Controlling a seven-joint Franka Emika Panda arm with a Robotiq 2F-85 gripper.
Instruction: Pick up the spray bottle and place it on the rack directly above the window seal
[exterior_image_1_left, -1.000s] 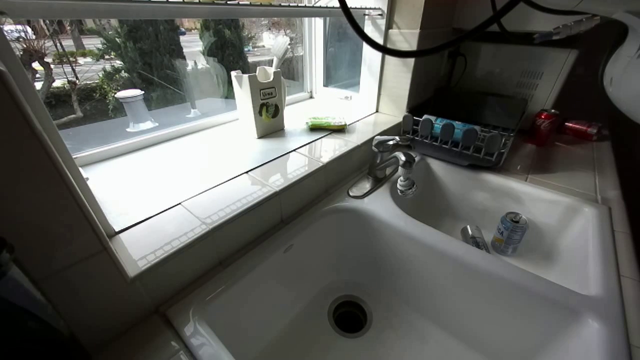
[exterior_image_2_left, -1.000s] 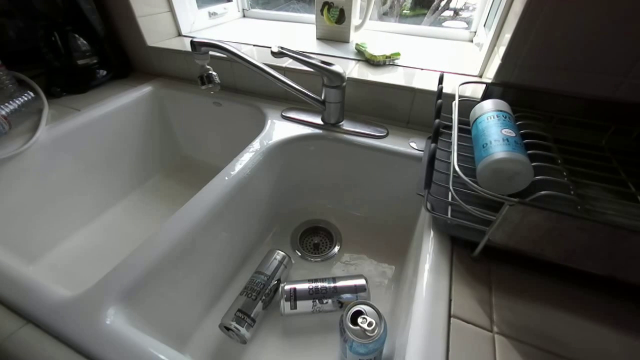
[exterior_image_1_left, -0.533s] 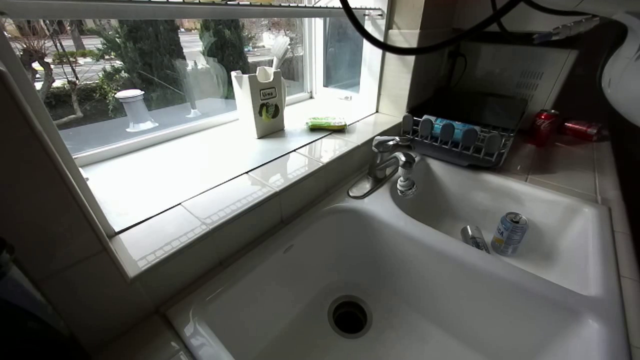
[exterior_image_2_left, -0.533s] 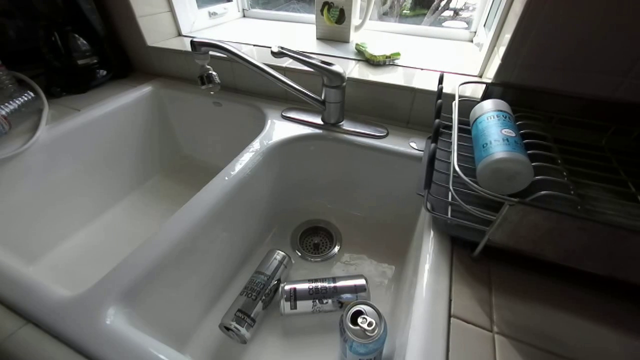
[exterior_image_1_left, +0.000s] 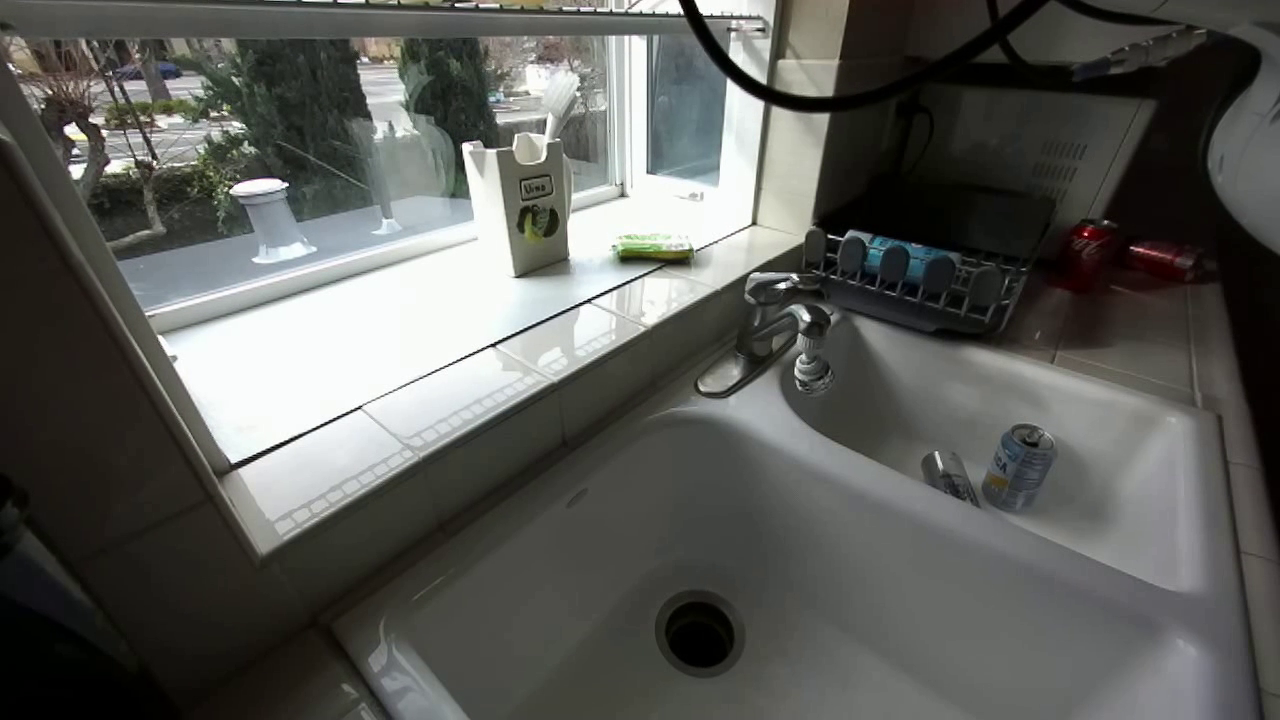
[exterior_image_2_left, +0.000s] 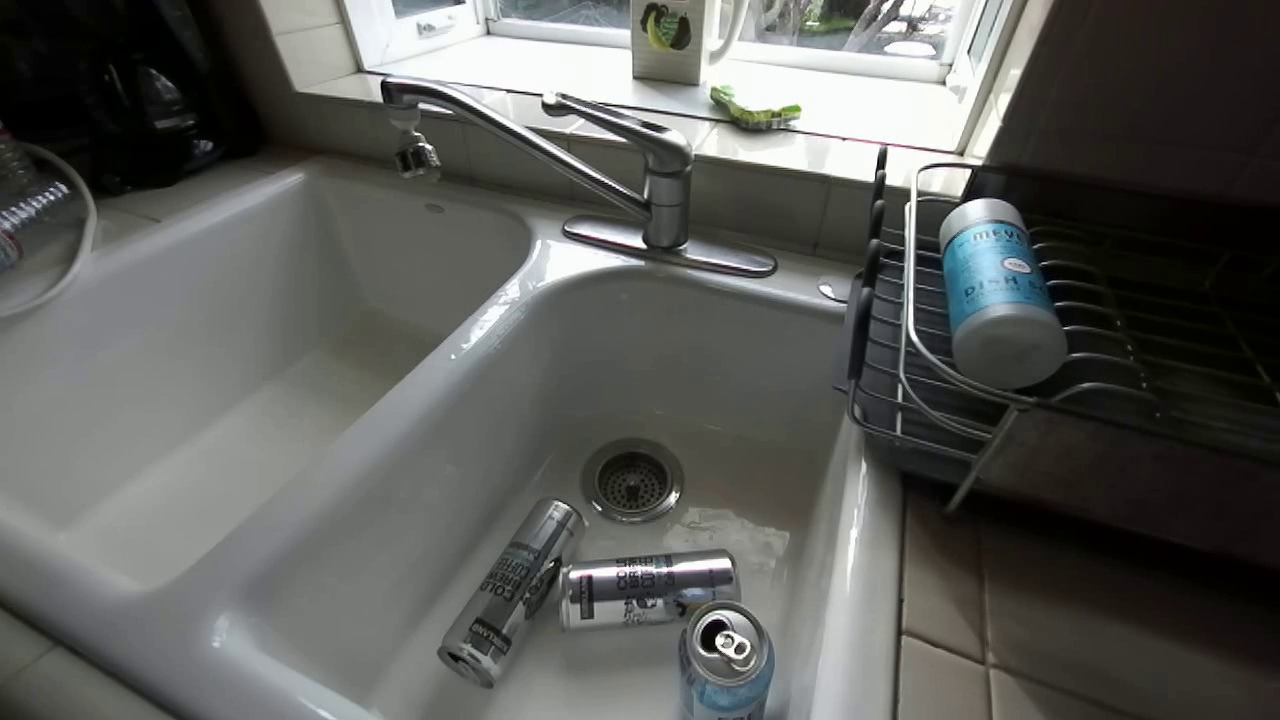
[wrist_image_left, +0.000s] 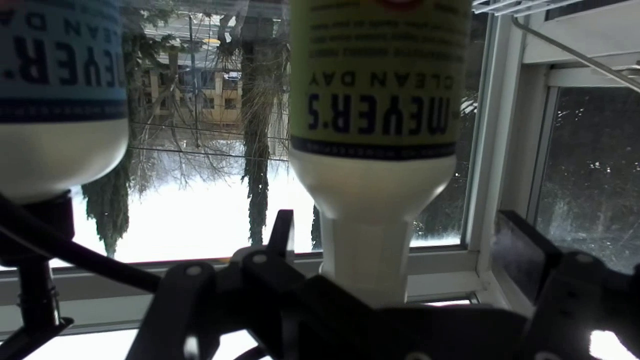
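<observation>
The wrist view stands upside down. In it the spray bottle (wrist_image_left: 377, 115), with a yellow-green label and a white neck and head, comes down from the top edge. My gripper (wrist_image_left: 395, 225) is open around its neck, with a gap on each side; the wider gap lies on the right. The bottle's base is out of frame, so what bears it cannot be seen. Wires of the rack (wrist_image_left: 505, 6) show at the top right, and its edge (exterior_image_1_left: 620, 12) runs along the top in an exterior view. Below lies the pale window seal (exterior_image_1_left: 380, 360). Neither exterior view shows the gripper.
A blue-label bottle (wrist_image_left: 55, 145) with a black spray head (wrist_image_left: 40, 225) hangs left of the jaws in view. On the ledge are a pitcher (exterior_image_1_left: 530, 210) and a green packet (exterior_image_1_left: 652, 247). The tap (exterior_image_2_left: 668, 190), dish rack (exterior_image_2_left: 890, 400) and several cans lie lower.
My gripper has opened over the last second. The arm's cable and white link, in an exterior view, have shifted very slightly right; the things by the sink have stayed put.
</observation>
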